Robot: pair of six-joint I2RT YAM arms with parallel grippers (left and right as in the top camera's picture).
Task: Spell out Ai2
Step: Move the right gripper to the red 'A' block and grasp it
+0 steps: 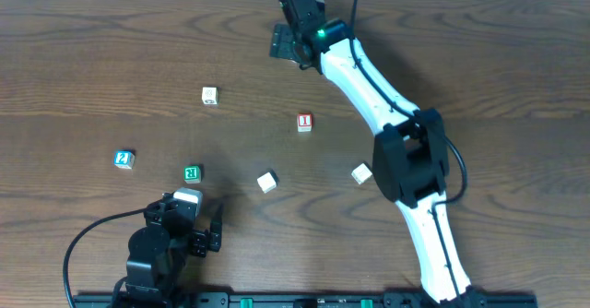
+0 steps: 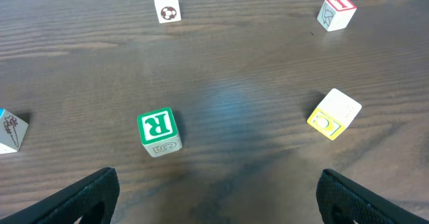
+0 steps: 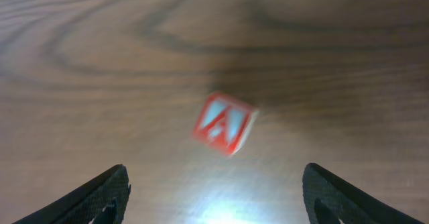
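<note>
A red block with a red letter A (image 3: 226, 123) on white lies tilted on the wood table, ahead of and between the fingers of my open right gripper (image 3: 214, 200); it is slightly blurred. In the overhead view that gripper (image 1: 288, 42) is at the far middle of the table and hides the A block. A red-edged block marked I or 1 (image 1: 305, 122) sits mid-table and also shows in the left wrist view (image 2: 336, 13). A blue 2 block (image 1: 124, 159) sits at the left. My left gripper (image 1: 205, 240) is open and empty near the front edge.
A green R block (image 1: 192, 172) lies just ahead of the left gripper (image 2: 218, 200), seen also in the left wrist view (image 2: 159, 130). A white ball-picture block (image 1: 210, 95), a white-yellow block (image 1: 267, 182) and another white block (image 1: 361, 172) are scattered around.
</note>
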